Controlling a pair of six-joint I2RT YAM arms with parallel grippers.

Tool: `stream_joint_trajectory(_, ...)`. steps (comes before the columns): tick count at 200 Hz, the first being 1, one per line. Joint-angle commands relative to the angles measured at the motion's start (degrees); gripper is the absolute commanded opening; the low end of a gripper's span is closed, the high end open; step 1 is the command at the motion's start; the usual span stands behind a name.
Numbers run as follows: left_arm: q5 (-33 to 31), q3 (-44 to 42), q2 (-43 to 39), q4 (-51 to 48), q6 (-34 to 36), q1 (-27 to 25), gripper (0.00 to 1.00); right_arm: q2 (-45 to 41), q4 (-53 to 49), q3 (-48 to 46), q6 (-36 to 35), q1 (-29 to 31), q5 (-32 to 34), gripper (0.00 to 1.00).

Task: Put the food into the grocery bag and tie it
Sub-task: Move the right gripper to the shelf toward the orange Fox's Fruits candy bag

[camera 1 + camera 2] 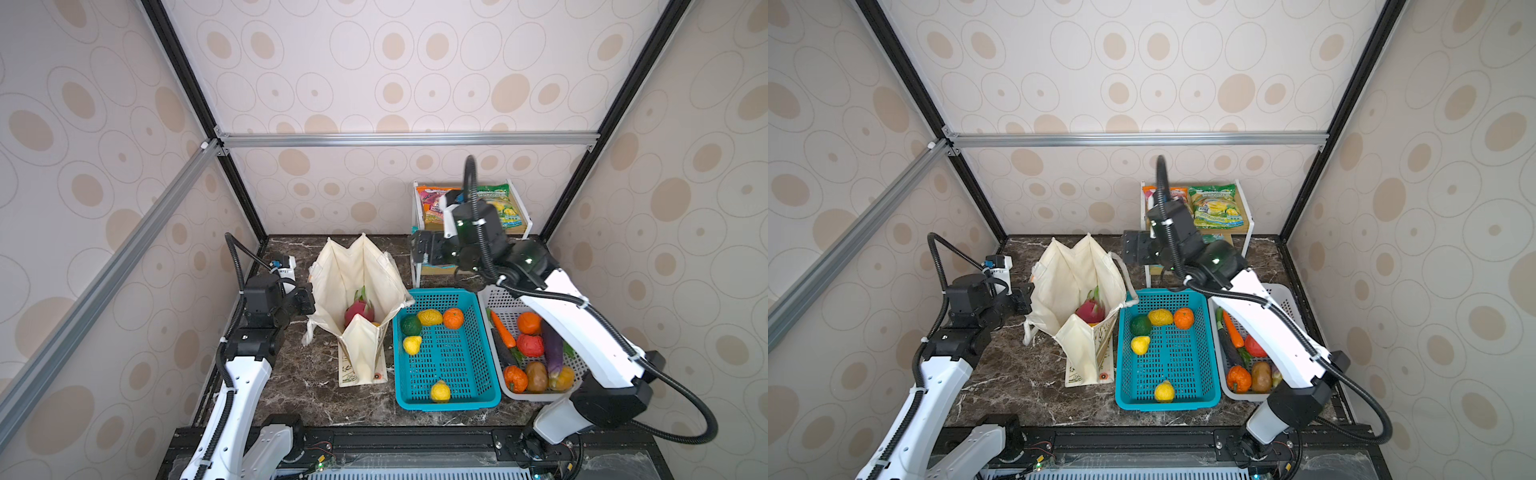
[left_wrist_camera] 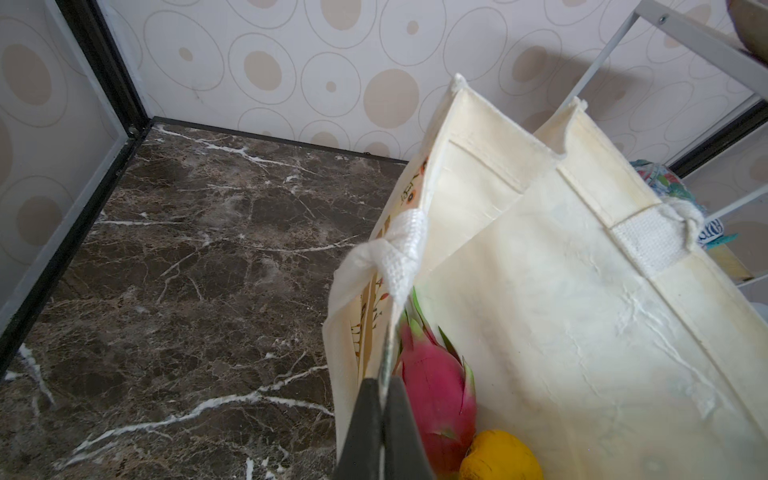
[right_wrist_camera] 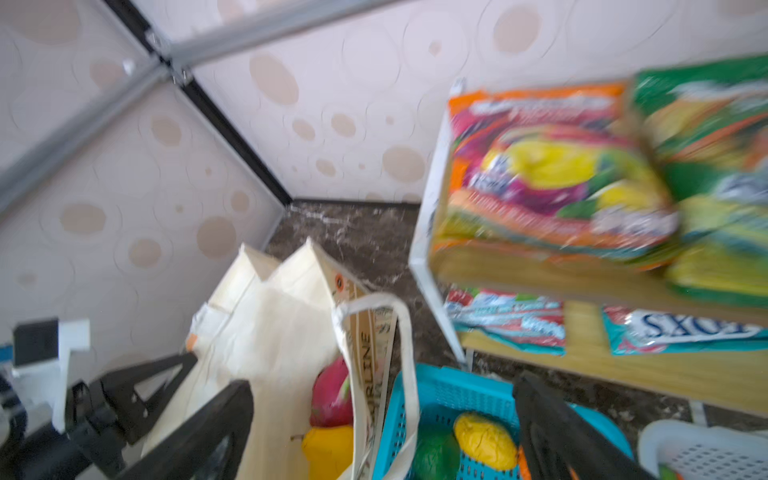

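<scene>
L grip (image 2: 384,374) pinches bag (image 2: 540,291) rim | R grip (image 1: 417,249) wide, empty, by rear-R shelf (image 3: 432,299) | risk: rim slips, bag folds; R clips shelf

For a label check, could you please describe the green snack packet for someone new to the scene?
Find the white-framed wooden shelf behind the teal plastic basket. Two glossy snack packets lie on top. Yours is the green packet, not the orange packet beside it.

Teal packet (image 3: 681,330): "FOXS", seen inverted. Grocery bag (image 3: 270,324) band: "…RLINE", running vertically. Rest unreadable.
</scene>
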Motion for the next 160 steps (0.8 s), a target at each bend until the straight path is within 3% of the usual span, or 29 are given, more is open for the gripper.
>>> stream_joint_trajectory(1,1.64,0.06,-1.39,1.78,-0.45,0.3,0.0,1.06,-0.74,3.36,-1.88,-4.58,-3.62,1.0)
stream_joint_trajectory(39,2.49,-0.02,-1.35,1.74,-0.79,0.3,0.0,9.11,-3.73,13.2,-0.36,-12.24,-7.8,0.93)
stream_joint_trajectory(85,1.98,-1.1,-2.33,1.36,-0.62,0.35,0.0,20.0,-9.4,25.29,-0.97,-14.27,-7.92,0.78)
stream_joint_trajectory(108,2.06,-1.49,-2.73,1.29,-0.71,0.3,0.0,22.17,-10.56,25.72,-0.64,-15.18,-6.98,0.73)
stream_joint_trajectory(160,2.0,-2.42,-3.07,1.85,-1.02,0.32,0.0,20.44,-8.9,20.51,-1.1,-15.53,-6.17,0.72)
